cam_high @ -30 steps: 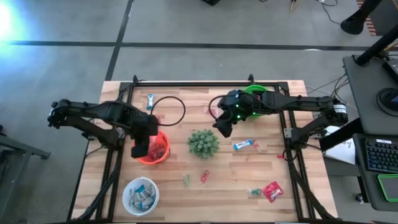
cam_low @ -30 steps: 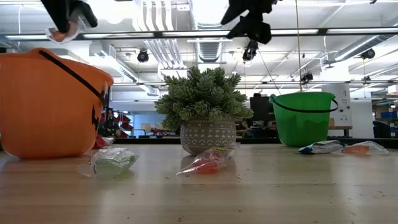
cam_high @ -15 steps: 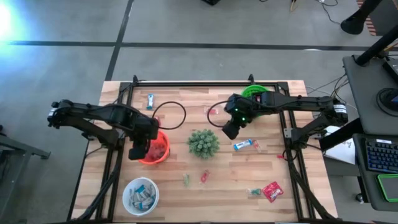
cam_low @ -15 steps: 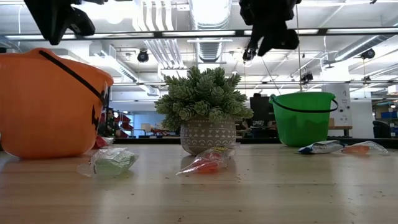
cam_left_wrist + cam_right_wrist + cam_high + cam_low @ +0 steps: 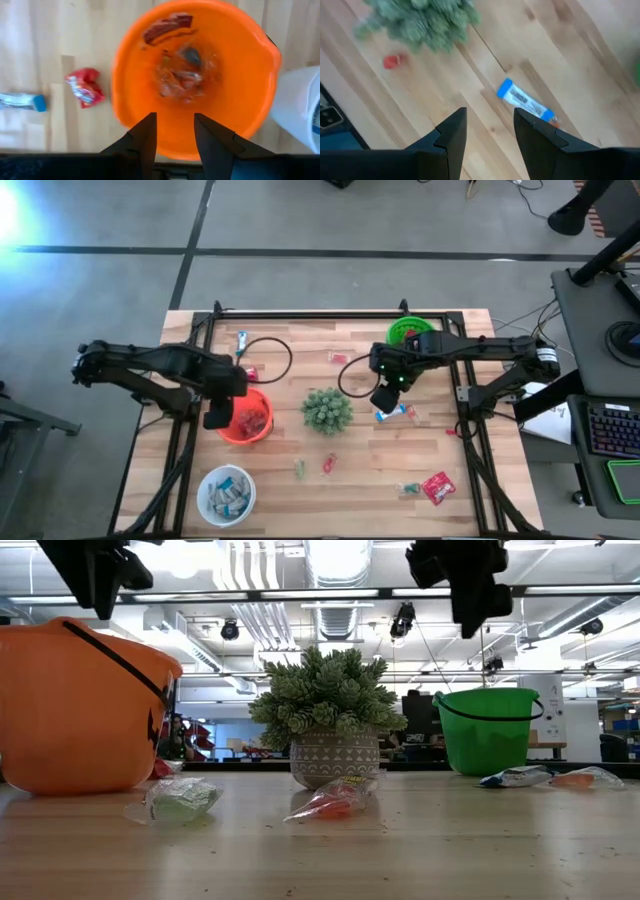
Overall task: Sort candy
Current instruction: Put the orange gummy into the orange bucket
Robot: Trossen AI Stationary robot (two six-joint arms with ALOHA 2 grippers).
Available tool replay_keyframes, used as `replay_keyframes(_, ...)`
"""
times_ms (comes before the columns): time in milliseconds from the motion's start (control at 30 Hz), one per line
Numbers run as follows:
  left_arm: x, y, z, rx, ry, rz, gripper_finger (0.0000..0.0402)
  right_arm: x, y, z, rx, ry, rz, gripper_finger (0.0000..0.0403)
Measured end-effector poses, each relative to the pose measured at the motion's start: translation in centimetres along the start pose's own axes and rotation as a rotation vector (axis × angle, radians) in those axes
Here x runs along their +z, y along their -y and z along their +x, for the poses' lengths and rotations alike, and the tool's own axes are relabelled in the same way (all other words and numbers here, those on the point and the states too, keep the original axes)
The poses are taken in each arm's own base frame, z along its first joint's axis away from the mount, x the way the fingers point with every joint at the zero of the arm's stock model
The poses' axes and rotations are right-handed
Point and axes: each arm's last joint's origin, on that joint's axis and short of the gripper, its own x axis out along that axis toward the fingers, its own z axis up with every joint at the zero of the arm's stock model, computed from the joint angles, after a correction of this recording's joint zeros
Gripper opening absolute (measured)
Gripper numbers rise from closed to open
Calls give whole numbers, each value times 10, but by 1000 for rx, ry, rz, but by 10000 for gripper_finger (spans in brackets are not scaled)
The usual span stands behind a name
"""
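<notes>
My left gripper (image 5: 218,414) (image 5: 172,131) hangs open over the near-left rim of the orange bucket (image 5: 248,418) (image 5: 200,75), with nothing between its fingers. Red candy (image 5: 167,27) lies in the bucket's bottom. My right gripper (image 5: 385,396) (image 5: 490,129) stands open, pointing down, above a blue-and-white candy bar (image 5: 395,413) (image 5: 526,105) that lies flat on the table right of the plant (image 5: 327,410). Loose candy lies on the near part of the table: a green piece (image 5: 299,469), a red piece (image 5: 328,463) and a red packet (image 5: 437,487).
A white bowl (image 5: 227,493) of blue-and-white bars stands near left, and a green bucket (image 5: 410,330) far right. More candy lies at the far side: a blue bar (image 5: 242,341) and red pieces (image 5: 340,359) (image 5: 84,87). A black cable loops beside the orange bucket.
My left gripper has let go of the small candy it held above the orange bucket and shifted slightly toward the table's left edge. My right gripper has gone toward the right and near edges, sunk a little and tipped more downward, ending over the blue-and-white bar.
</notes>
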Motion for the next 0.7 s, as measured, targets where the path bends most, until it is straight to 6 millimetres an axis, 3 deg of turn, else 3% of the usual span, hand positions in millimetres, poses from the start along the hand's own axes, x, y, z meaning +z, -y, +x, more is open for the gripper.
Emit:
replay_keyframes(267,-27,-9,-28,37,163,-22,113,-6,-9,4,-8,-15,40,153)
replay_keyframes(500,-44,-13,-46,21,318,-64,113,3,-13,5,-12,105,58,153)
replay_keyframes(700,-50,-21,-52,221,396,-112,113,17,-11,2,-25,244,21,153)
